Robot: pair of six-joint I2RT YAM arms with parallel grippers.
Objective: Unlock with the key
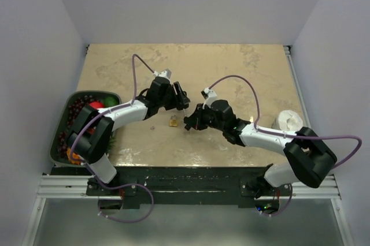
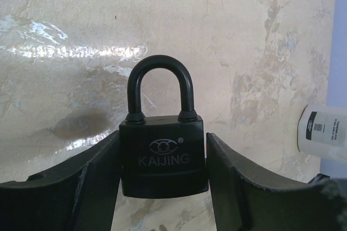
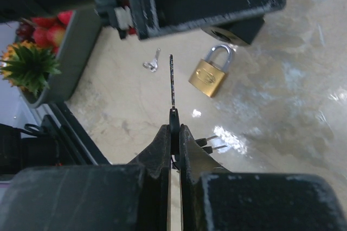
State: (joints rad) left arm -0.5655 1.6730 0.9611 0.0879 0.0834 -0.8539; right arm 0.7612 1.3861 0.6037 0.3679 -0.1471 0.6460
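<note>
My left gripper (image 2: 162,140) is shut on a black padlock (image 2: 162,155) marked KAIJING, holding its body by the sides above the table, shackle closed and pointing away. My right gripper (image 3: 173,129) is shut on the black head of a key (image 3: 172,82), whose thin blade points straight out from the fingertips. In the right wrist view the left gripper fills the top, and the black padlock's underside (image 3: 234,31) shows up and to the right of the key's tip, apart from it. From above, the left gripper (image 1: 181,97) and right gripper (image 1: 189,121) face each other at mid-table.
A brass padlock (image 3: 210,75) lies on the table beneath the two grippers, a small pair of keys (image 3: 152,64) to its left. A grey tray (image 1: 65,113) of fruit stands at the left edge. A white roll (image 1: 287,120) stands at the right.
</note>
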